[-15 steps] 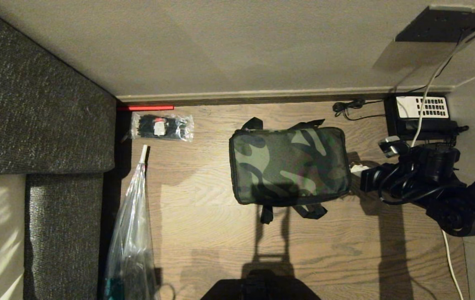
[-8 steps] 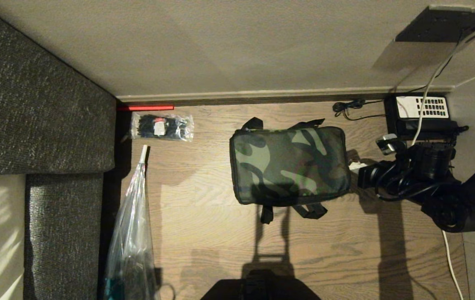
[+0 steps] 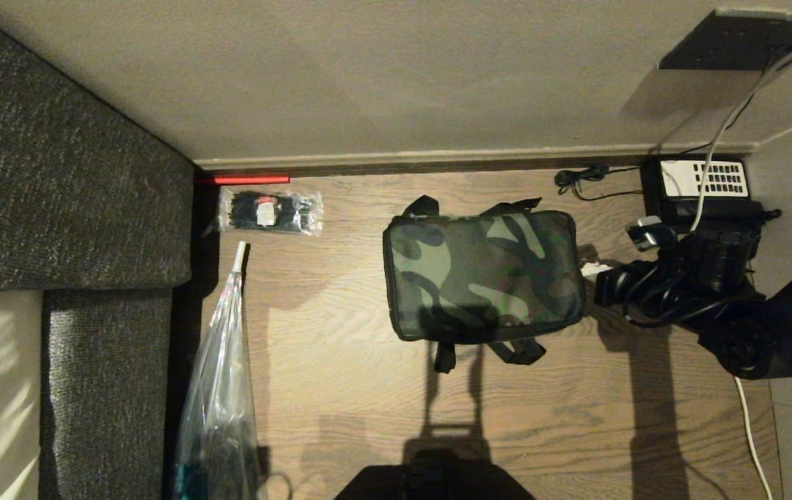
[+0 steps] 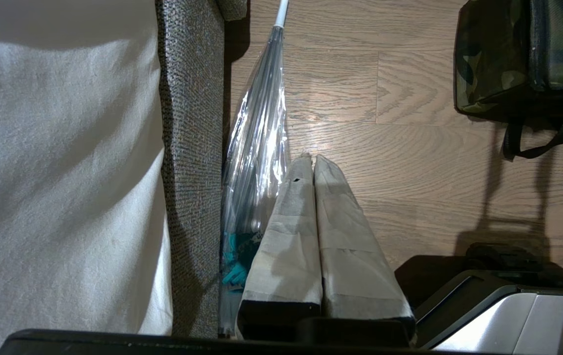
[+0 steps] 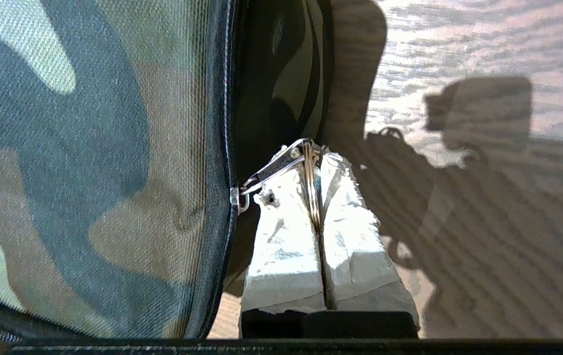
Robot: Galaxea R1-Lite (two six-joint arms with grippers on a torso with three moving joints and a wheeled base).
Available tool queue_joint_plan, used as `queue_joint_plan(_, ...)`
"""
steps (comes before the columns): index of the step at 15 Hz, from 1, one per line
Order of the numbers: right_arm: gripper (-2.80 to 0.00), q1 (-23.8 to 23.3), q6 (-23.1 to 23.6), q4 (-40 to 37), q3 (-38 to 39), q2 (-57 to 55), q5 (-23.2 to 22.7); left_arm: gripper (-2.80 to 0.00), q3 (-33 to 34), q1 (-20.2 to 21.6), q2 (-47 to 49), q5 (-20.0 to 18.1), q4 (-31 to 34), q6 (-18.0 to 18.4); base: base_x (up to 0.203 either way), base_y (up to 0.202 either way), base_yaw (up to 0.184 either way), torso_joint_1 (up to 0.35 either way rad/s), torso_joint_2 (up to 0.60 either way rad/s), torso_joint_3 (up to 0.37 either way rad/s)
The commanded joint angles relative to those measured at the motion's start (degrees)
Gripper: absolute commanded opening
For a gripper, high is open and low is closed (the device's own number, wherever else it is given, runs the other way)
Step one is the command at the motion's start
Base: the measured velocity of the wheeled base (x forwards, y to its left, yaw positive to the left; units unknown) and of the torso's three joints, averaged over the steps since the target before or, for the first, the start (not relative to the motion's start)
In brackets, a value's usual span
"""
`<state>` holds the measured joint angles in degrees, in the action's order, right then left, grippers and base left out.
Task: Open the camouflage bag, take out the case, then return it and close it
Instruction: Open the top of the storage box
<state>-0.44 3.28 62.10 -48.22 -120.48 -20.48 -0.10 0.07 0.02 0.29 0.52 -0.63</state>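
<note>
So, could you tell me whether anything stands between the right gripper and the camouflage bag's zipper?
Nothing visible does. The right gripper is shut on the metal zipper pull at the camouflage bag's right side, by the zipper. The lid is closed, so the case is not in sight.

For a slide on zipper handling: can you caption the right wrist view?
Right gripper jaws shut on the metal zipper pull at the edge of the camouflage bag.

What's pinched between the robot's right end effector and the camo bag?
A metal zipper ring. In the right wrist view, the right end effector is shut on it beside the camouflage bag, and its pull tab links to the bag's zipper.
</note>
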Motion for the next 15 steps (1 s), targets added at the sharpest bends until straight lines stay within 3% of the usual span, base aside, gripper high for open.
queue_joint_plan(1, -2.80, -0.2, 0.1, 0.6, -1.0, -0.4, -0.1, -2.80, 0.0, 0.0, 0.0, 0.0, 0.0, -0.1, 0.000, 0.000, 0.000, 0.000, 0.00, 0.000)
queue_joint_plan(15, -2.80, -0.4, -0.1, 0.0, -5.4, -1.2, -0.1, -2.80, 0.0, 0.0, 0.0, 0.1, 0.0, -0.1, 0.000, 0.000, 0.000, 0.000, 0.00, 0.000)
